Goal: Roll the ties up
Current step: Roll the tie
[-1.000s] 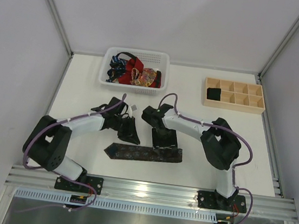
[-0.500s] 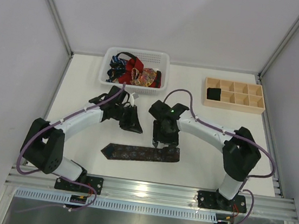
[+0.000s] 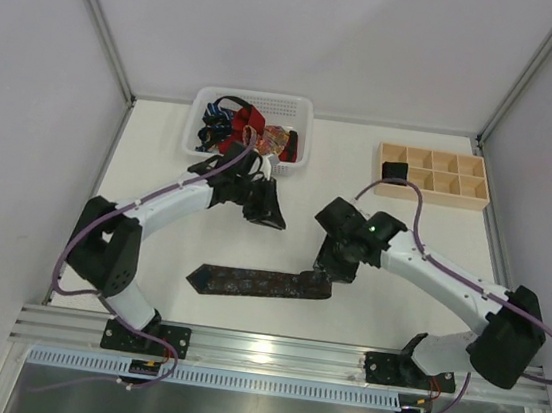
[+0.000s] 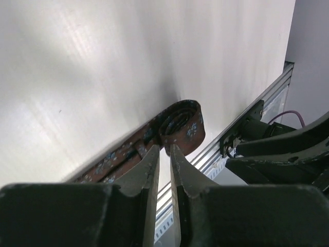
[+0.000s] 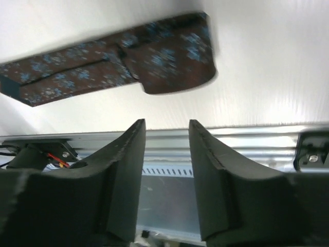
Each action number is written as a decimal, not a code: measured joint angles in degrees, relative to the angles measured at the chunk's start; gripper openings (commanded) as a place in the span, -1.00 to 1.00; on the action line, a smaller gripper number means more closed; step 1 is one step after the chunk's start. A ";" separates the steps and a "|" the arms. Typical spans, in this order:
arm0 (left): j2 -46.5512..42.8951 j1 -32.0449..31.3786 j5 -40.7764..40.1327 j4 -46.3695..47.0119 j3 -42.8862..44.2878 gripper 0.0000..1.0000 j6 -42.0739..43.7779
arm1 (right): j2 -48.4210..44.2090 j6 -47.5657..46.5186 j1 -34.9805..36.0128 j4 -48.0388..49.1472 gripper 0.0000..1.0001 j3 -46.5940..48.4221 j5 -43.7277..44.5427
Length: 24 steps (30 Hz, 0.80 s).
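Note:
A dark brown tie (image 3: 251,283) with small blue flowers lies flat near the front of the table, its right end curled into a loose roll (image 3: 318,284). My right gripper (image 3: 332,269) hovers just above that roll, open and empty. In the right wrist view the roll (image 5: 175,64) lies beyond the gripper (image 5: 167,126). My left gripper (image 3: 269,215) hangs farther back, nearer the basket, its jaws only a narrow slit apart with nothing in them. The left wrist view shows the roll (image 4: 182,126) past the gripper (image 4: 164,150). More ties (image 3: 245,130), red, blue and orange-patterned, fill the basket.
The white mesh basket (image 3: 201,125) stands at the back left. A pale wooden tray (image 3: 441,175) with square compartments sits at the back right, a dark roll (image 3: 394,173) in its left corner cell. An aluminium rail (image 3: 279,348) runs along the near edge.
My left gripper has drawn back from the tie toward the basket. My right arm has swung out to the right, its gripper now at the tie's rolled end with narrower jaws.

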 measured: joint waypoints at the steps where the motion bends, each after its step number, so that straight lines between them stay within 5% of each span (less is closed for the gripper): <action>1: 1.62 -1.01 -0.31 -0.07 1.62 -0.60 0.13 | -2.01 2.34 0.00 0.17 -0.20 -2.45 0.00; 5: 6.69 -4.46 -1.20 -0.46 6.80 -0.63 1.09 | -9.79 12.74 0.07 2.82 -0.71 -14.49 -1.22; 11: 15.61 -8.59 -2.32 -1.79 13.81 -0.70 3.74 | -17.27 30.67 3.34 6.47 -0.95 -27.65 -1.49; 17: 21.66 -12.02 -5.09 -5.92 18.67 -0.73 7.80 | -16.68 45.83 10.12 9.84 -1.00 -28.55 1.55; 24: 22.53 -15.85 -9.22 -10.25 19.23 -0.71 12.70 | -10.54 51.91 20.00 14.36 -1.00 -29.97 6.08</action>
